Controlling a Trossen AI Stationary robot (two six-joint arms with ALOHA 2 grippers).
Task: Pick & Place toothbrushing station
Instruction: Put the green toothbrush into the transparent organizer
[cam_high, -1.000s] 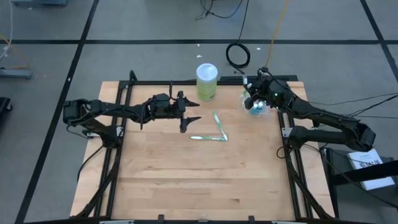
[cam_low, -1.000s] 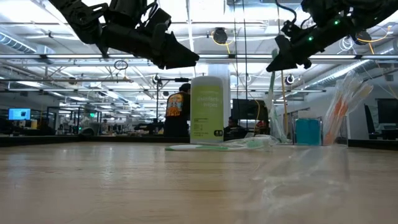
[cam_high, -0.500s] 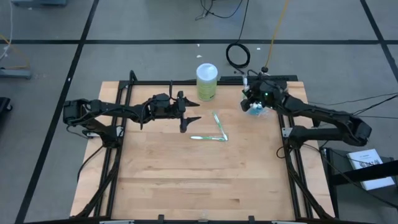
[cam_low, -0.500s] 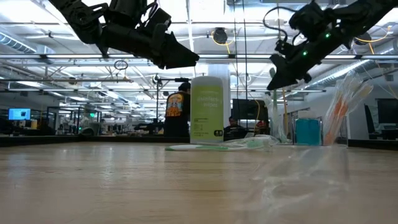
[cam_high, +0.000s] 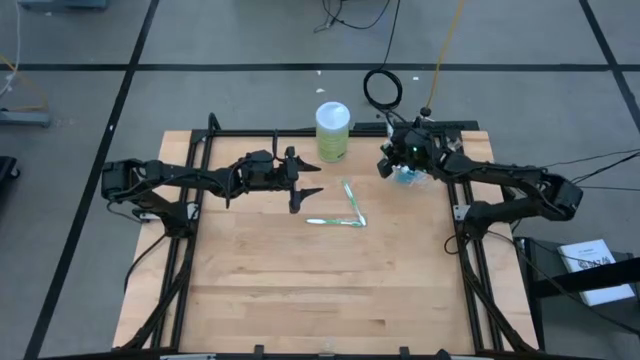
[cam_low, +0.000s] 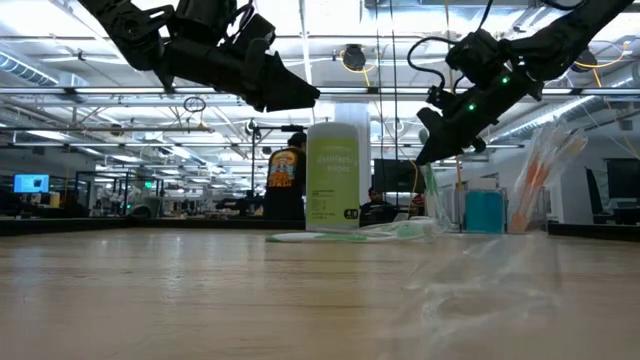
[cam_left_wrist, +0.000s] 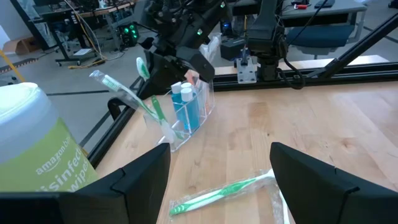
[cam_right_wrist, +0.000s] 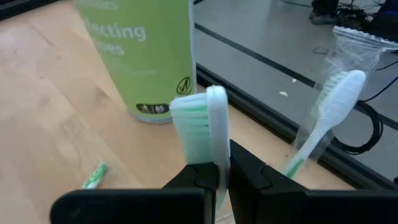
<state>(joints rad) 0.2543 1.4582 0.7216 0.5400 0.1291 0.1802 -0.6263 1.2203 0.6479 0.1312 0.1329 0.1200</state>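
The clear cup (cam_left_wrist: 189, 115) stands at the table's far right with teal tubes (cam_left_wrist: 185, 106) and wrapped toothbrushes (cam_left_wrist: 127, 93) upright in it. My right gripper (cam_high: 386, 165) hangs just above and left of the cup (cam_high: 408, 176), shut on a green-white toothbrush (cam_right_wrist: 200, 127). Two green-white toothbrushes (cam_high: 350, 205) lie flat mid-table. My left gripper (cam_high: 306, 178) hovers open left of them, nothing between its fingers. My right gripper pinches the green-white toothbrush at its neck (cam_right_wrist: 216, 171), just behind the bristled head, between its two fingers (cam_right_wrist: 249, 177). The head (cam_left_wrist: 142, 66) sticks out past the fingertips, bristles sideways. The fingers slant down toward the table's left. The handle shows below the fingers, reaching down into the cup.
A lime-green cylinder (cam_high: 332, 131) with a white lid stands at the far edge, just left of my right gripper. A black frame (cam_high: 455, 215) borders the board. Bare wood stretches over the near half of the table.
My right gripper has sunk and gone toward the table's left, nearer the lime-green cylinder, tipping its fingers further down, still shut on the toothbrush.
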